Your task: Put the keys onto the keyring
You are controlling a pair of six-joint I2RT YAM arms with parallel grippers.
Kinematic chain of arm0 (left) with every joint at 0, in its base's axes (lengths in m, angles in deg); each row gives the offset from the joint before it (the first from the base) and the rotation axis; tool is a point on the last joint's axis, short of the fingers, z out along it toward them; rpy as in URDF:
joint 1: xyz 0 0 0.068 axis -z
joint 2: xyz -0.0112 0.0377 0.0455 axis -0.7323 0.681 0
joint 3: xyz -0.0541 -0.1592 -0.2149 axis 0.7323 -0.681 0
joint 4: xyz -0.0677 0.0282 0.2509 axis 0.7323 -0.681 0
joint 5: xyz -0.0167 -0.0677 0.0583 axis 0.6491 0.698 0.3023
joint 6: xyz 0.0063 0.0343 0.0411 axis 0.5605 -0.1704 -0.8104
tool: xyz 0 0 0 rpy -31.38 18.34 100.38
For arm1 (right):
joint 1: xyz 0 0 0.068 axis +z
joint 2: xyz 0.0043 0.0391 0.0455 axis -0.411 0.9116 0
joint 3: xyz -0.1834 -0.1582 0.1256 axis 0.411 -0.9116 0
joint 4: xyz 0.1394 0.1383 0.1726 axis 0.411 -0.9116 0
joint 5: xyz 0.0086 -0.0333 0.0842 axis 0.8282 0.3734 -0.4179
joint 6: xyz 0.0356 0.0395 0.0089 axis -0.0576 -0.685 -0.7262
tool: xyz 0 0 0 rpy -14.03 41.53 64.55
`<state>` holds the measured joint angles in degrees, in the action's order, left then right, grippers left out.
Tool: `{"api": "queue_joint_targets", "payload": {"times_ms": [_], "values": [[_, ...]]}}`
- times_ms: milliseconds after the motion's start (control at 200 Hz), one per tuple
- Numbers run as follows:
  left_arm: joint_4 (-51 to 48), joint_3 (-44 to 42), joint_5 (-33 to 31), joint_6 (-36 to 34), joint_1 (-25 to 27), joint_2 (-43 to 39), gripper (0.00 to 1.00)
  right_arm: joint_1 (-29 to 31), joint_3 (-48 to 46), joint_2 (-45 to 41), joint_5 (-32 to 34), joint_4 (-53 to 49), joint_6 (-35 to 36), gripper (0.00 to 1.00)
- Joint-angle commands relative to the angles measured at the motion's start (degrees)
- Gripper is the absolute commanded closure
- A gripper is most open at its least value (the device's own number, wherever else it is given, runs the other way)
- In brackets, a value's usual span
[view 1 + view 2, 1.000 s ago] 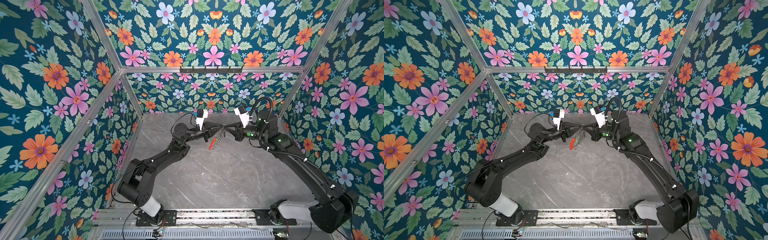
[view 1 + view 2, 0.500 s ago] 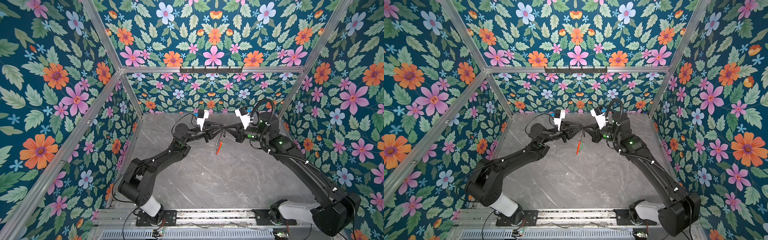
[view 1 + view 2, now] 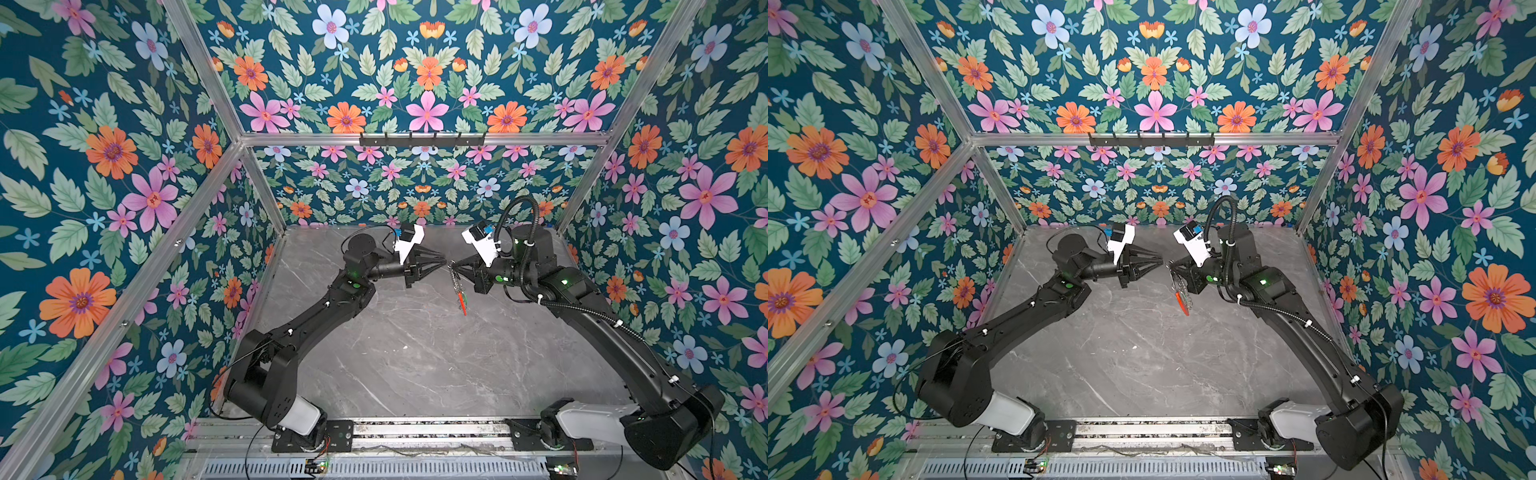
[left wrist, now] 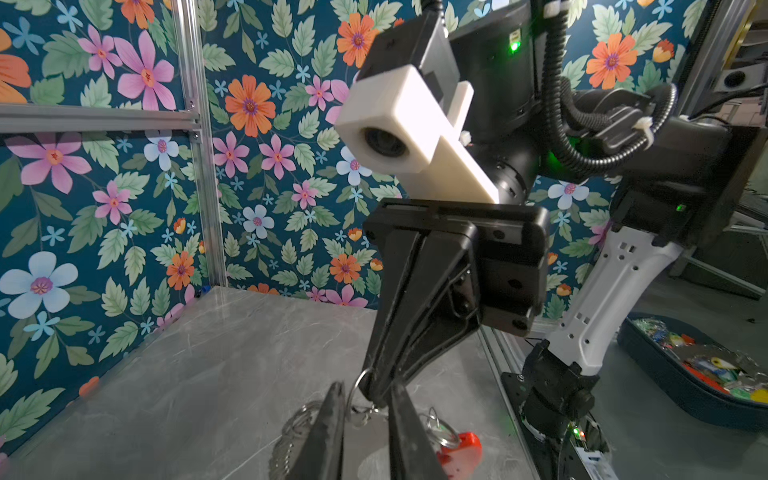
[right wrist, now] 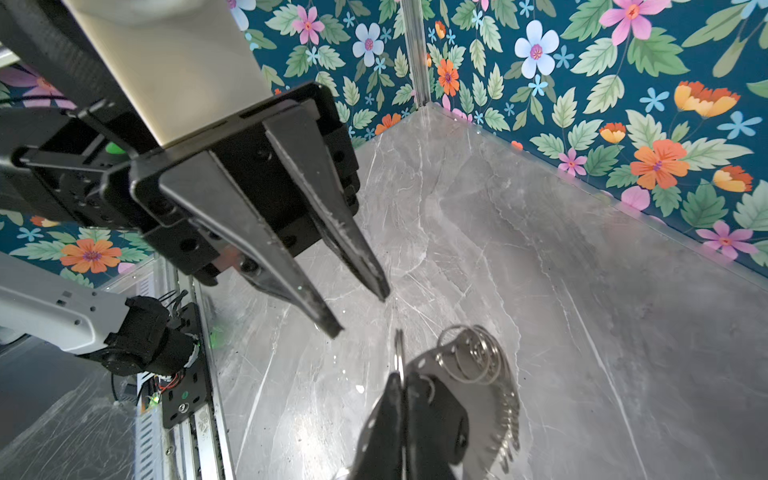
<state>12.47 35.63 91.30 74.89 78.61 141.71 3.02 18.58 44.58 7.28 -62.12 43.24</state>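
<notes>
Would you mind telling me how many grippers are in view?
2. The left gripper, on the left in both top views, is open beside the keyring. The right gripper faces it, shut on the keyring's top edge. None seems hidden.

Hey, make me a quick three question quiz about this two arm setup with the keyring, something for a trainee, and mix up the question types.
1. True or false: the left gripper is shut on the keyring.
2. One stretch of the keyring is coloured. Which colour? A blue, B red-orange, C green.
3. In a few words: what is holding the keyring, and how do its jaws stand?

Key
1. False: its jaws stand apart with nothing between them, just short of the keyring.
2. B.
3. The right gripper, jaws shut on the keyring.
</notes>
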Motion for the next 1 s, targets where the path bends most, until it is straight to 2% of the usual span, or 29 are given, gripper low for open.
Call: {"api": "queue_joint_targets", "payload": {"times_ms": [0,265,430,575,660,730,770,995], "values": [[-3.3,1.2,4.2,-2.0,0.3,1.0,0.80,0.6,0.9,0.3,-0.2,-1.2,2.8,1.00],[-1.4,1.8,5.3,0.5,1.0,2.5,0.83,1.1,1.4,0.1,-0.9,-1.1,2.5,1.00],[-1.2,1.7,5.4,1.1,1.1,2.4,1.00,1.1,1.5,0.2,-0.9,-0.9,2.2,1.00],[1.2,0.3,5.2,2.1,1.2,1.7,1.00,1.2,-0.2,-0.9,0.1,2.3,-0.4,1.00],[4.9,-1.4,4.7,3.7,1.0,1.0,1.00,1.1,-2.6,-2.4,3.3,6.0,-1.8,1.00],[6.8,-2.5,2.8,4.5,0.8,0.1,1.00,1.0,-4.5,-3.5,6.2,8.0,-2.4,0.78],[7.3,-2.8,1.7,4.8,0.6,-0.3,1.00,0.5,-5.5,-4.1,6.6,9.1,-2.9,0.72],[16.4,-3.9,-0.5,12.4,0.5,0.4,1.00,-1.7,-9.0,-4.8,3.2,12.6,-4.4,0.70]]}}
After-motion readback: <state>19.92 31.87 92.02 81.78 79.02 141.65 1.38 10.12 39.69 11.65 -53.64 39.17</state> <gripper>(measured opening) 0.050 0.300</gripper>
